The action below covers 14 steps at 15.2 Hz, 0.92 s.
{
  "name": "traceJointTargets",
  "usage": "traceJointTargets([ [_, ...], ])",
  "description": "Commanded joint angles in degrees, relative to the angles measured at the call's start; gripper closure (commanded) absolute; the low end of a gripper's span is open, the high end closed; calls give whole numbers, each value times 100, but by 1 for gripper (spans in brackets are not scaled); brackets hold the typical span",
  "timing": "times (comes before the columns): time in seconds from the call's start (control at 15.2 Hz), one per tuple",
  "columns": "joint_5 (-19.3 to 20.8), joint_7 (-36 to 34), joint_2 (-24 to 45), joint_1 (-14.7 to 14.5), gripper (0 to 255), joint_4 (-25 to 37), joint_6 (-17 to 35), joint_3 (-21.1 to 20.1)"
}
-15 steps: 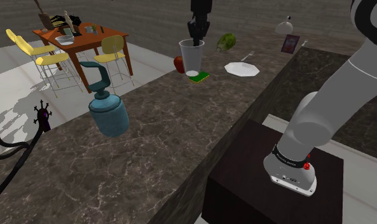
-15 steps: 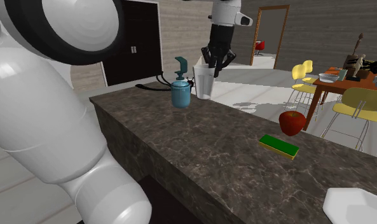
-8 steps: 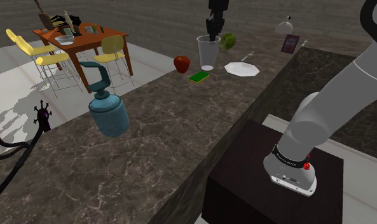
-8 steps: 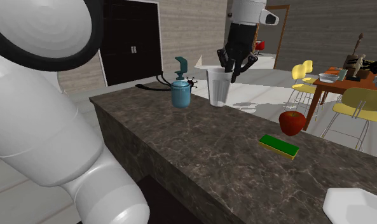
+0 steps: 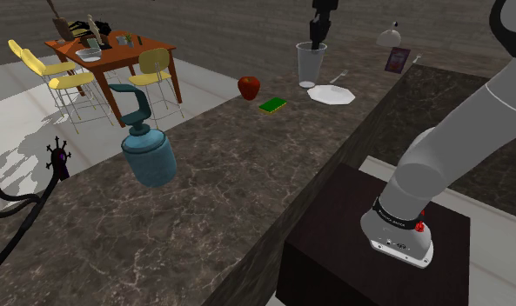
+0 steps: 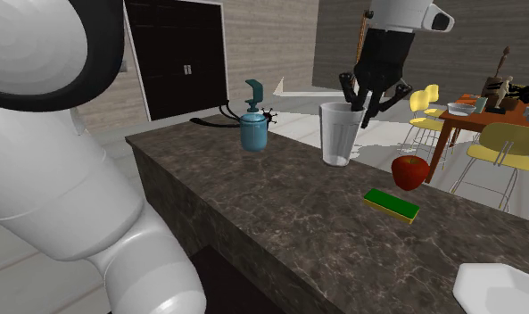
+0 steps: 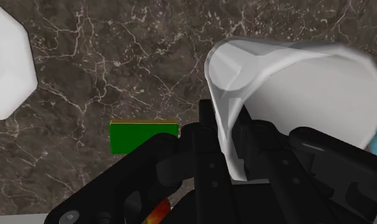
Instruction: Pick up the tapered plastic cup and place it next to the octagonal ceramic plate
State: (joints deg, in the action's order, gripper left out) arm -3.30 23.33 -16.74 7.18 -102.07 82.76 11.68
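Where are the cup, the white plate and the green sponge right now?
cup (image 6: 340, 136): second exterior view, middle of its translucent side wall.
white plate (image 5: 331, 94): shoulder view, its bare top face.
green sponge (image 6: 390, 202): second exterior view, its green top.

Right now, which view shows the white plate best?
The shoulder view: the whole octagonal white plate lies in sight on the dark marbled counter. The second exterior view crops it at that view's lower right corner; the wrist view catches one side of it.
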Motion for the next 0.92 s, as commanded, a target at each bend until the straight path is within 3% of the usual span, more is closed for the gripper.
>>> traceJointTargets([
  [0.0,60,282,20,95,255,24,-24,179],
  [0.73,174,2083,819,690,255,948,-297,1355],
  [0.86,198,2075,756,693,255,725,-130,1341],
])
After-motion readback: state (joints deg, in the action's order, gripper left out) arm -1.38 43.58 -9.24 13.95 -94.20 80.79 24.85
